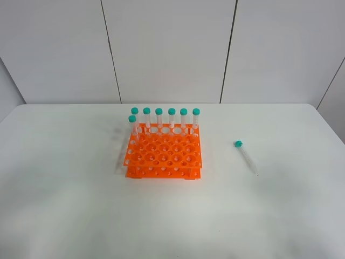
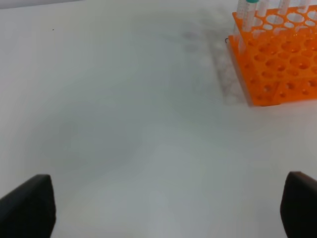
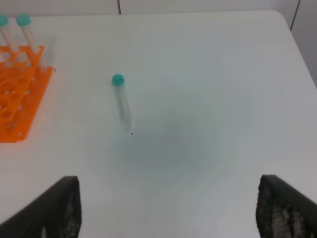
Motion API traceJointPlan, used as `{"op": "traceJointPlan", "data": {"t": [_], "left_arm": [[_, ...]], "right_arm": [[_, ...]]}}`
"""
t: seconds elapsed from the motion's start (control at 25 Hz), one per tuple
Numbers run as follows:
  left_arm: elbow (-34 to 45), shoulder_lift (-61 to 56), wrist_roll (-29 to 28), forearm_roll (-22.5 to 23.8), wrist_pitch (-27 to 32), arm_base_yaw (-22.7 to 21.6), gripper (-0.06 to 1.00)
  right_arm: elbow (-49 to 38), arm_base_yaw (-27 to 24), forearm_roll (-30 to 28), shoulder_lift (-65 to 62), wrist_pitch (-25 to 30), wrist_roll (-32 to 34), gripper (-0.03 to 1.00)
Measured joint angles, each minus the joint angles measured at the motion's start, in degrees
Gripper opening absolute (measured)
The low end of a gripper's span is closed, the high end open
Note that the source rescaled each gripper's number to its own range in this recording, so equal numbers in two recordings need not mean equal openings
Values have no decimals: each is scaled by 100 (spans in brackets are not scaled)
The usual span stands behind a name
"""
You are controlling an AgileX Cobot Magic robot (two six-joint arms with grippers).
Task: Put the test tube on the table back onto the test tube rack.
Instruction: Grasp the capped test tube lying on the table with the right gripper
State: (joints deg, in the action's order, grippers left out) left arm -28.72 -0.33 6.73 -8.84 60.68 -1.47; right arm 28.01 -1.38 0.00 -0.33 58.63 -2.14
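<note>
The test tube (image 1: 246, 157), clear with a teal cap, lies flat on the white table (image 1: 81, 189) to the right of the orange test tube rack (image 1: 163, 154), cap end farther from me. Several identical tubes stand upright along the rack's back row. No arm shows in the exterior view. In the right wrist view the tube (image 3: 122, 103) lies ahead of my open, empty right gripper (image 3: 168, 210), with the rack's edge (image 3: 15, 99) beside it. My left gripper (image 2: 168, 208) is open and empty over bare table, with the rack (image 2: 277, 64) ahead of it.
A white panelled wall (image 1: 167, 48) stands behind the table. The table's right rounded corner (image 1: 315, 108) and its edge lie beyond the tube.
</note>
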Motion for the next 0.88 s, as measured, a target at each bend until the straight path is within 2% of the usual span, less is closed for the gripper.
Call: {"op": "traceJointPlan", "data": {"t": [0.4, 0.56, 0.68, 0.88], "left_arm": [[0, 0, 0, 0, -4, 0, 100], [0, 0, 0, 0, -4, 0, 100], [0, 0, 0, 0, -4, 0, 100], [0, 0, 0, 0, -4, 0, 100]], "right_arm": [[25, 0, -32, 0, 0, -6, 100], [464, 0, 50, 199, -9, -56, 100], [1050, 0, 95, 1025, -95, -189, 100], [2211, 0, 281, 2860, -8, -971, 100]]}}
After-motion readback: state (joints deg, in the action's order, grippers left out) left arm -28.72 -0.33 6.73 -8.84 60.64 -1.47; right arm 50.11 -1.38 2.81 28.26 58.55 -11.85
